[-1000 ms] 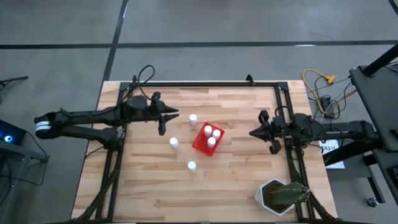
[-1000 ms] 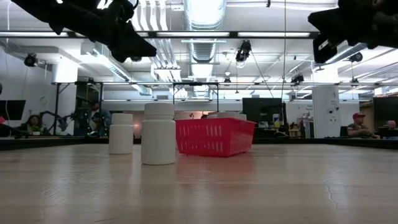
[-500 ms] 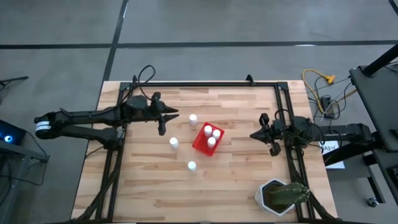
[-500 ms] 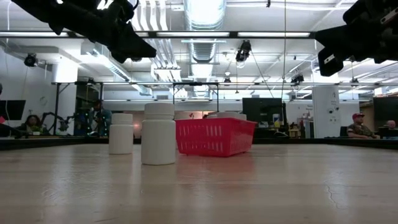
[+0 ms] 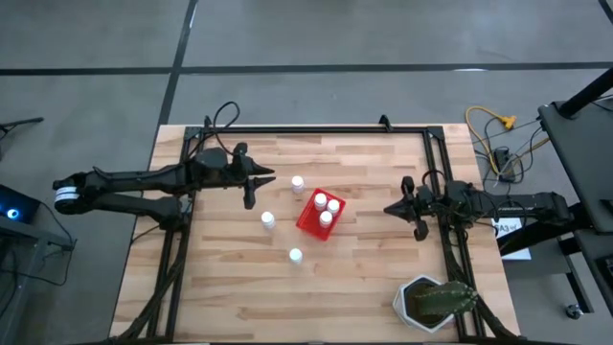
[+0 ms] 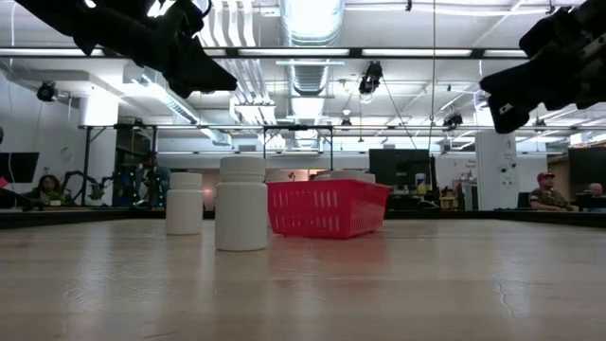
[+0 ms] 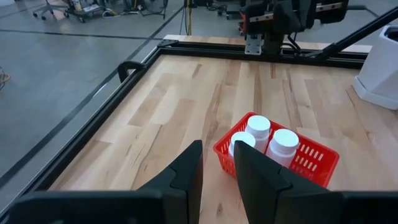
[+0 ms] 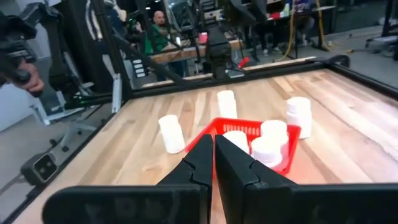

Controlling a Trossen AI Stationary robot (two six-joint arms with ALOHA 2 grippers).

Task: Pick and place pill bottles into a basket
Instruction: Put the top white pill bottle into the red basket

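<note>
— Six pill bottles in all, by my count. Three stand inside the red basket (image 5: 319, 215), and three are out on the wood: one bottle behind the basket (image 5: 298, 182), one beside it toward the left arm (image 5: 268, 220), and one in front of it (image 5: 295, 255).

— Where does the basket sit?

— Near the middle of the wooden table (image 5: 364, 278), turned at a slant to the table's edges. None of the three loose bottles touches it, and they stand well apart from one another, all upright.

— Any room to move around it?

— Plenty. A wide bare stretch of boards lies between the basket and the right side, and the whole front strip is open except at the right front corner, where one potted plant (image 5: 436, 302) sits. A black frame (image 5: 306, 130) runs along the table's edges.

— And the arms?

— Two. The left gripper (image 5: 263, 178) hangs above the table, just beside the bottle behind the basket; its fingers (image 7: 186, 176) are a small way apart with nothing between them. The right gripper (image 5: 391, 206) is well apart from the basket, out by the right rail, fingers (image 8: 202, 163) pressed together, empty.

— Anyone around?

— Several people sit beyond the far edge, among the desks.
</note>
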